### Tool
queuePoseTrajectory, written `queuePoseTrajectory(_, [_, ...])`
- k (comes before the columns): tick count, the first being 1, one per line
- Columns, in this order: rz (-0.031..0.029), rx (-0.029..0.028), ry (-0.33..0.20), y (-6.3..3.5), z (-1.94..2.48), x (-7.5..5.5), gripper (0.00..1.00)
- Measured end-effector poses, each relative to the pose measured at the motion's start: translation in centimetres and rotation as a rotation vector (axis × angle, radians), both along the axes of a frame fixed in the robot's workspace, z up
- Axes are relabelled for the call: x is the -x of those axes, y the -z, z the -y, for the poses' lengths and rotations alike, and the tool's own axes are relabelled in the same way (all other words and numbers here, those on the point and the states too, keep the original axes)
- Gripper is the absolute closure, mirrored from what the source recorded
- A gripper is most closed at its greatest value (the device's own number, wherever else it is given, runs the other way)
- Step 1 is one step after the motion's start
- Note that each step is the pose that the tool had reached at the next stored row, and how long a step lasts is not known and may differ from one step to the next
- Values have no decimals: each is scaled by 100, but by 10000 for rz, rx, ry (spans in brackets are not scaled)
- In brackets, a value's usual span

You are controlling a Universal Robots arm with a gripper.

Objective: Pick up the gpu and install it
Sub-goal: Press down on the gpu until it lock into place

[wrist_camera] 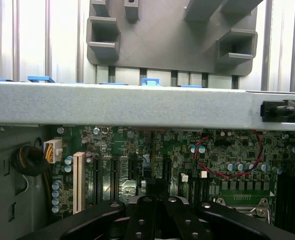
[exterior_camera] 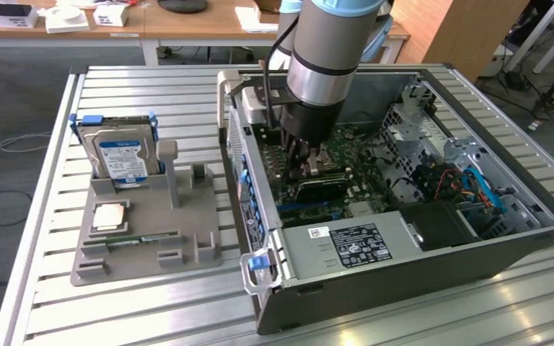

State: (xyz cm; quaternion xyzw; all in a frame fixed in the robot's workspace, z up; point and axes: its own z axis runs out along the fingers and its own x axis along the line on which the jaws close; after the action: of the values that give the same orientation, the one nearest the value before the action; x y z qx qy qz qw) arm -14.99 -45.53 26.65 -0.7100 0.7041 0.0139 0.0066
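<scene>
Gripper (exterior_camera: pixel 308 155): fingers closed, lowered inside open computer case (exterior_camera: pixel 508 245) over green motherboard (wrist_camera: pixel 222 155). Hard drive (exterior_camera: pixel 123 155), blue label, upright in grey holder (exterior_camera: pixel 142 252); lettering unreadable.

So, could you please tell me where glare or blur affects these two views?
Exterior view: the slatted aluminium table shines brightly at the near edge, while the computer case interior looks shadowed. Wrist view: the gripper is dark and soft-edged, and the motherboard reads sharper.
</scene>
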Motion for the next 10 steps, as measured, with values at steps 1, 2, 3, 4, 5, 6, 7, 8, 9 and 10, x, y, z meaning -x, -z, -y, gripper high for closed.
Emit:
queuePoseTrajectory(1, [0, -1, 0, 1, 0, 0, 89])
queuePoseTrajectory(2, [0, 0, 0, 1, 0, 0, 89])
queuePoseTrajectory(3, [0, 0, 0, 1, 0, 0, 89])
queuePoseTrajectory(4, [0, 0, 0, 1, 0, 0, 89])
queuePoseTrajectory(5, [0, -1, 0, 3, 0, 0, 89])
queuePoseTrajectory(6, [0, -1, 0, 5, 0, 0, 89])
queuePoseTrajectory(7, [0, 0, 0, 7, 0, 0, 89])
queuePoseTrajectory(8, [0, 0, 0, 7, 0, 0, 89])
queuePoseTrajectory(9, [0, 1, 0, 7, 0, 0, 89])
queuePoseTrajectory(10, [0, 0, 0, 7, 0, 0, 89])
